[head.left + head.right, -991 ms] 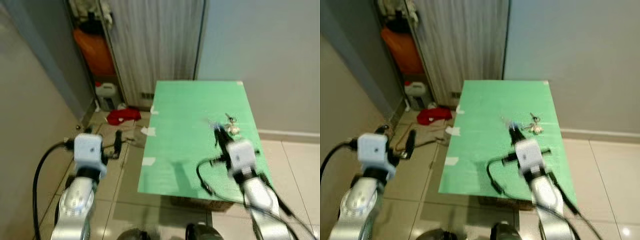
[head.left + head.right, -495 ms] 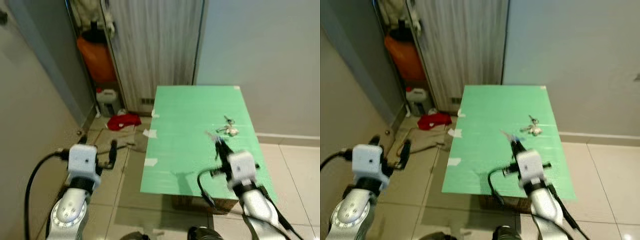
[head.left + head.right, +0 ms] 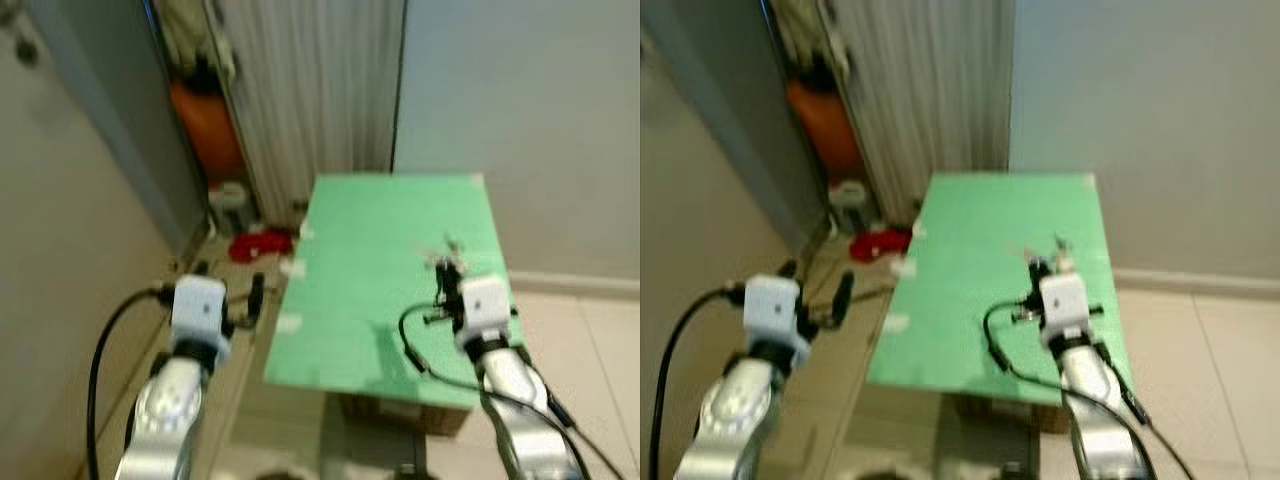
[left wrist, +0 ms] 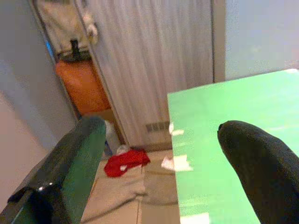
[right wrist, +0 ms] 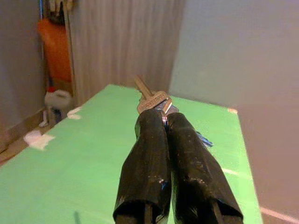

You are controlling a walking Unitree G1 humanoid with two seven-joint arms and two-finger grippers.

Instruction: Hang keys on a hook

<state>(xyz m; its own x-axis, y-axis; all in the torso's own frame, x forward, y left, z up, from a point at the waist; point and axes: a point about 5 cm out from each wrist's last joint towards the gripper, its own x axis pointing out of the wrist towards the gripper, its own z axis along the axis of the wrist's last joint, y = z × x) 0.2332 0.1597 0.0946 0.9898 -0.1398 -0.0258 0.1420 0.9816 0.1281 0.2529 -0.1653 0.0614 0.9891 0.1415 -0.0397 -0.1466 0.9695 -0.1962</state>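
My right gripper is shut on a silver key that sticks out past the fingertips, with a blue tag hanging beside the fingers. In the head view this gripper hovers over the right part of the green table. A small blurred bunch of keys shows just beyond its tip. My left gripper is held off the table's left edge above the floor. Its fingers stand wide open with nothing between them. Two small dark fittings sit on the grey wall at upper left, too blurred to identify.
A ribbed grey curtain or door stands behind the table. An orange bag, a white jug and a red cloth lie in the corner to its left. White paper scraps are stuck along the table's left edge. A plain wall rises at right.
The camera has shifted and the picture is more blurred. My right gripper has reached farther over the table, close to the bunch of keys. My left arm sits nearer the table edge.
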